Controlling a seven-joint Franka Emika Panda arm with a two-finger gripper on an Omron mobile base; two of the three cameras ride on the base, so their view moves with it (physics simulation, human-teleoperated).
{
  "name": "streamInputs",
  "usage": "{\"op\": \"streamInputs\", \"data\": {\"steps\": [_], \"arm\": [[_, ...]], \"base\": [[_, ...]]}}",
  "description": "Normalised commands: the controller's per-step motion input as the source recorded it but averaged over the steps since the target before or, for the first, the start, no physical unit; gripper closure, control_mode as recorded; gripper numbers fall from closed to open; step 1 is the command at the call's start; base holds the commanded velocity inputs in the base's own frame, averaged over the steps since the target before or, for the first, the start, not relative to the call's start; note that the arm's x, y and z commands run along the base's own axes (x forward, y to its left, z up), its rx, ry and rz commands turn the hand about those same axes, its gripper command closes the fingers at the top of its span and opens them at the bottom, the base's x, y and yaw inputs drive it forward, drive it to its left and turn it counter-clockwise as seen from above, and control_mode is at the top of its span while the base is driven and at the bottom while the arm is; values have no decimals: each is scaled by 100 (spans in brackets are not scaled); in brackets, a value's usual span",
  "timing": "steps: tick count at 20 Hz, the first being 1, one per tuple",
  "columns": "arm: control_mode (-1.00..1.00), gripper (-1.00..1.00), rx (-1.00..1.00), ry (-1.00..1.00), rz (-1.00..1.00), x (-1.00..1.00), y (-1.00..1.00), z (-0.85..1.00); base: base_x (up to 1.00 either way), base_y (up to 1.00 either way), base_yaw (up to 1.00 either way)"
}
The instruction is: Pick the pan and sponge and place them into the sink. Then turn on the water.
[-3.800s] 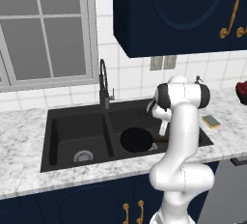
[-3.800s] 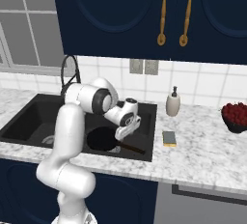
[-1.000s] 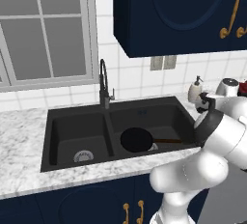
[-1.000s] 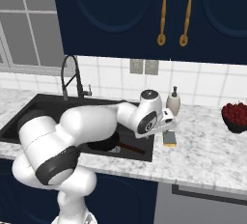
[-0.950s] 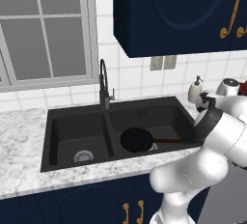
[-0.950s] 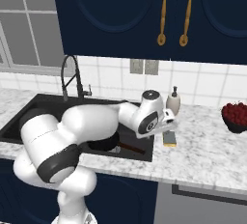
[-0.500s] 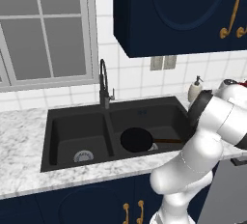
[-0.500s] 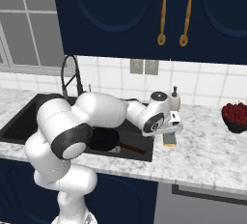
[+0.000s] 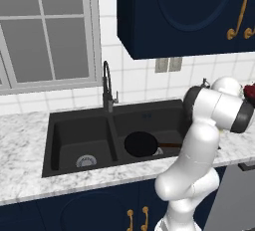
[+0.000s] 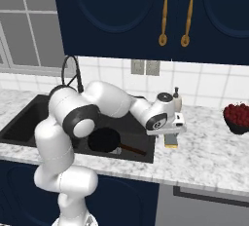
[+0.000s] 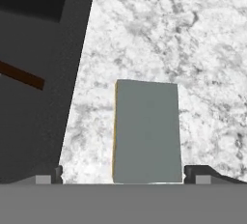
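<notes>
The grey-green-topped sponge [image 11: 147, 131] lies flat on the marble counter just right of the sink; its yellow edge [image 10: 171, 142] peeks out under the hand. My gripper [image 10: 170, 134] hovers straight over it, open, a dark fingertip [image 11: 202, 173] on each side of the sponge's near end and nothing gripped. The black pan [image 9: 141, 144] rests in the right basin of the black double sink [image 9: 69, 135], its brown handle [image 11: 21, 76] pointing toward the counter. The dark gooseneck faucet [image 9: 107, 83] stands behind the divider. No water runs.
A cream soap dispenser [image 10: 176, 101] stands by the wall just behind the hand. A dark bowl of red fruit [image 10: 237, 116] sits further right. Bare marble counter [image 10: 209, 157] spreads right of the sponge. Dark blue cabinets hang overhead.
The arm has stretched further right, and the hand has swung from over the sink's right basin to directly above the sponge. Its jaws stayed open. Pan and sponge have not moved.
</notes>
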Motion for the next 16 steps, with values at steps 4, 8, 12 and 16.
{"op": "streamInputs", "data": {"steps": [4, 8, 12, 16], "arm": [[-100, -100, 0, 0, -2, 17, -8, -41], [-100, -100, 0, 0, 0, 16, -23, -43], [-100, -100, 0, 0, 0, 11, -18, -33], [-100, -100, 0, 0, 0, 8, -11, -32]], "base": [[0, 0, 0], [0, 0, 0], [0, 0, 0], [0, 0, 0]]}}
